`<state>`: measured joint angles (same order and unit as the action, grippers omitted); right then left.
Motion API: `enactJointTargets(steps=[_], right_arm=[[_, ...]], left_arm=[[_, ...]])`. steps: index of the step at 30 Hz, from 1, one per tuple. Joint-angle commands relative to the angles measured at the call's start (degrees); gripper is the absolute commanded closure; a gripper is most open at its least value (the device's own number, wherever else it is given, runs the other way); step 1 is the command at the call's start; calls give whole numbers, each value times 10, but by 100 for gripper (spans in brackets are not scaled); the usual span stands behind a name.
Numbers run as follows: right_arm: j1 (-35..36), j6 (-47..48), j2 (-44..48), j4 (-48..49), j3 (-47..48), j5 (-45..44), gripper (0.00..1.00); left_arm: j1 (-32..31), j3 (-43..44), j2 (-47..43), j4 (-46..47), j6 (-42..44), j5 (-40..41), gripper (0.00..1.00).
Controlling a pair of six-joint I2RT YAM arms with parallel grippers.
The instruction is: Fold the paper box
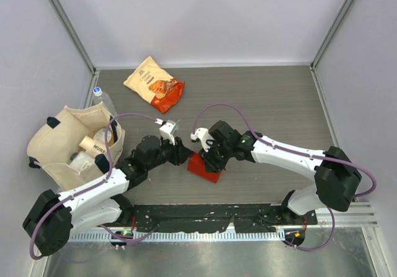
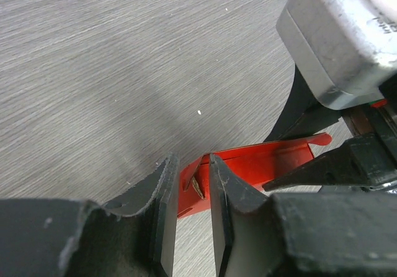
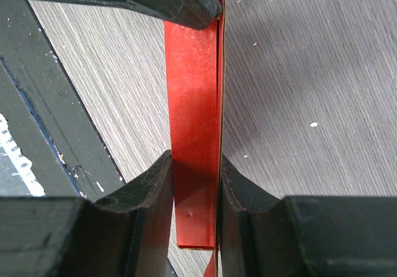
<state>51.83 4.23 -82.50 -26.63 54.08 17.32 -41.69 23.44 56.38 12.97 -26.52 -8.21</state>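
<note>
The red paper box (image 1: 206,170) lies near the table's front middle, between the two grippers. My right gripper (image 1: 209,156) comes in from the right and is shut on it. In the right wrist view a narrow red wall of the box (image 3: 192,90) fills the gap between the right gripper's (image 3: 195,159) fingers. My left gripper (image 1: 182,154) meets the box's left end. In the left wrist view the left gripper (image 2: 192,165) stands open, with a small end flap of the box (image 2: 273,162) between its tips and a gap on either side.
An orange-and-cream snack bag (image 1: 155,84) lies at the back left. A cream tote bag (image 1: 68,143) holding several items and a clear bottle (image 1: 99,97) stand at the left. A black mounting rail (image 1: 248,215) runs along the near edge.
</note>
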Motion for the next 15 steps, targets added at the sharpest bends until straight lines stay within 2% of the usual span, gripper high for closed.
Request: enactJointTargets(steps=[1, 7, 11, 15], right_arm=[[-3, 3, 19, 19, 2, 13, 79], [-2, 1, 18, 23, 3, 15, 79], [-2, 0, 16, 22, 4, 11, 79], [-2, -8, 5, 25, 8, -16, 81]], left_arm=[[-7, 12, -4, 10, 13, 1, 73], [-17, 23, 12, 7, 23, 6, 82], [-34, 32, 16, -8, 36, 41, 90], [-54, 42, 18, -21, 42, 84, 93]])
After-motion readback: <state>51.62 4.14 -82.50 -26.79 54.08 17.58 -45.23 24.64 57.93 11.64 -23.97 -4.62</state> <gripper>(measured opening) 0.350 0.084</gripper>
